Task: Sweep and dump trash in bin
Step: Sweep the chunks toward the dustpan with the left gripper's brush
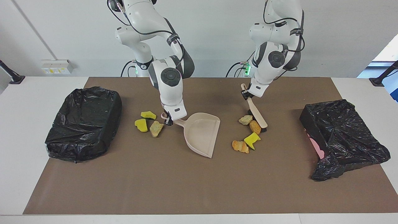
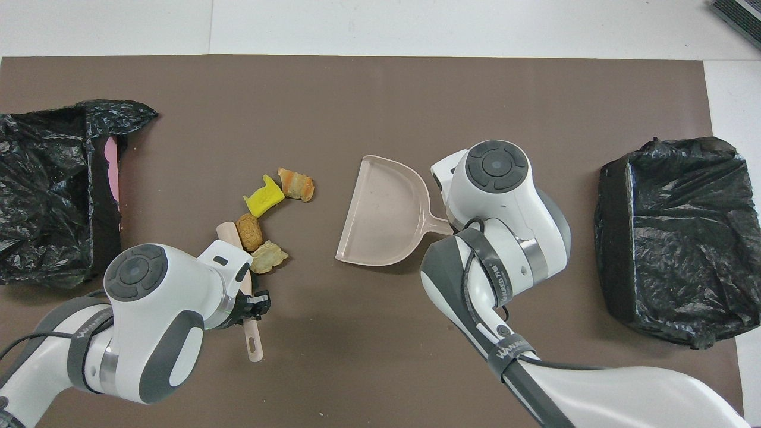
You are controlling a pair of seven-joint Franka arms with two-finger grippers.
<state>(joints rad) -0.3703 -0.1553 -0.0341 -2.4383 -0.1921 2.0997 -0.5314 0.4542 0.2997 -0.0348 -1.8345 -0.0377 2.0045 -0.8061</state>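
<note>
The right gripper (image 1: 168,120) is low at the table and pinches the handle of the beige dustpan (image 1: 200,133), jaws pressed tight on it; the pan lies flat on the brown mat (image 1: 174,186) near the middle of the table, its open mouth turned toward the left arm's end. The left gripper (image 1: 247,94) is clamped on the upper part of the brush (image 1: 256,112) handle, and the brush slants down from it so that its dark bristle end meets the mat. The trash lies in two clusters, none of it between any jaws. Four pieces sit at the brush's lower end: a pale tan lump (image 1: 246,119) and a golden-brown lump (image 1: 255,127) touch or nearly touch the brush head, and just beside them, farther from the robots, lie a yellow sponge piece (image 1: 252,139) and an orange-brown bread piece (image 1: 240,146), which touch each other. This cluster is between the brush and the dustpan's mouth, apart from the pan's lip. The other three pieces lie just beside the right gripper, toward the right arm's end: two yellow sponge scraps (image 1: 141,124) and a tan chunk (image 1: 156,128), the chunk almost against the gripper at the dustpan's handle end. A bin lined with a black bag (image 1: 84,123) stands at the right arm's end of the table, and a second black-bagged bin (image 1: 342,137) at the left arm's end.
</note>
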